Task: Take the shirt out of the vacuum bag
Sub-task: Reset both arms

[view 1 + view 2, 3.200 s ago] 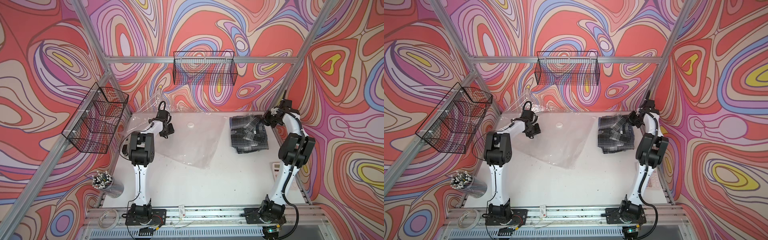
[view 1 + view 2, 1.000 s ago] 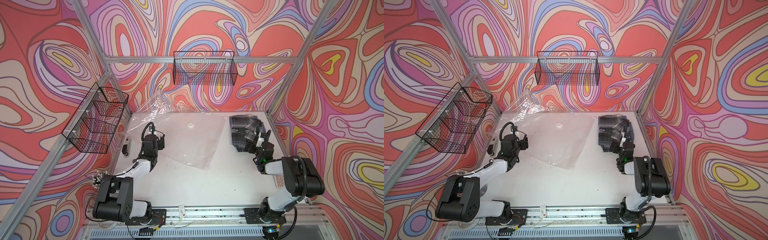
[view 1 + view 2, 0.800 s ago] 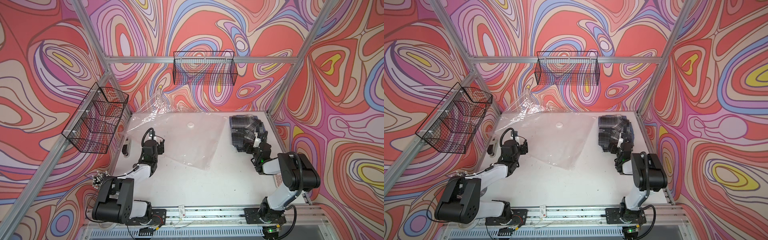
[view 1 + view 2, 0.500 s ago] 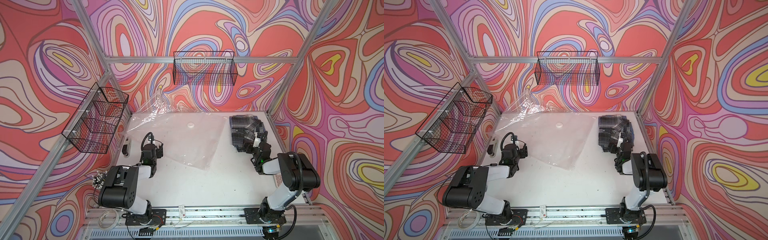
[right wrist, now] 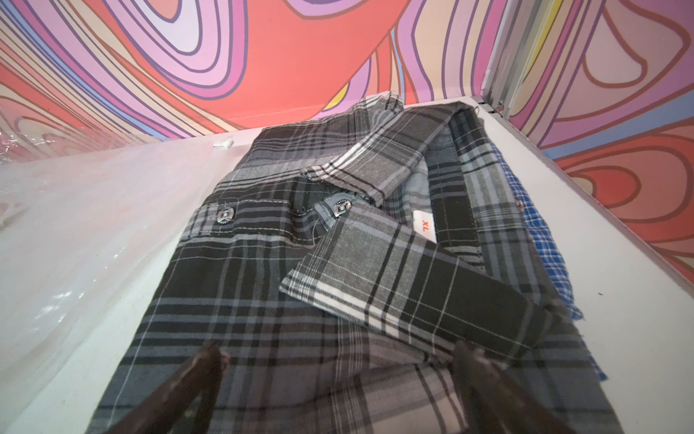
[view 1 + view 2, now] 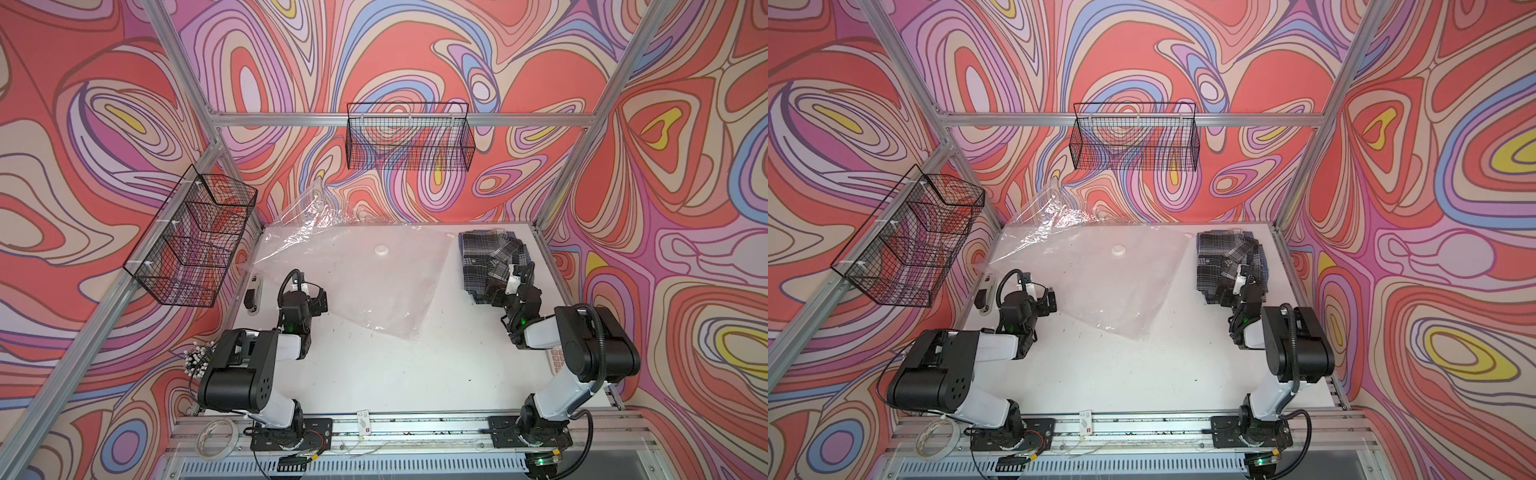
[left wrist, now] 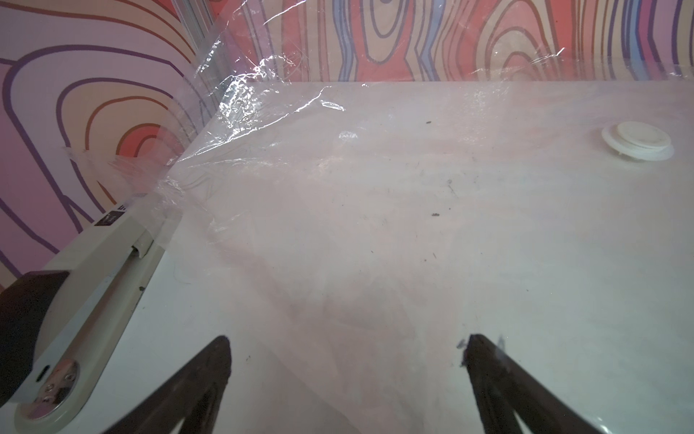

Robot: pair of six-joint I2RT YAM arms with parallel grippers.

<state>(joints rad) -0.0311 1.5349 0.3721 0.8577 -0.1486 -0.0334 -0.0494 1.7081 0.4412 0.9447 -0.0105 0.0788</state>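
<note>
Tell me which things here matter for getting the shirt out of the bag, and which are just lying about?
Part of the job: vacuum bag; its white valve; plaid shirt, already lying beside the bag.
Just lying about: back wire basket; side wire basket; white handheld device; cup of sticks.

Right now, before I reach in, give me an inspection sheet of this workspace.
Surface: white table, dark specks.
Job's things: vacuum bag flat, valve up, nothing seen inside; plaid shirt outside it, far right corner.
Clutter: white-and-black device at left edge; cup of sticks on the table; white tag on front rail.
Grippers: left gripper open over the bag's edge; right gripper open at the shirt's near edge; neither holds anything.
Cables: black loop on left wrist; hose on right arm.
Surroundings: back-wall wire basket; left-wall wire basket; swirl-patterned walls.
</note>
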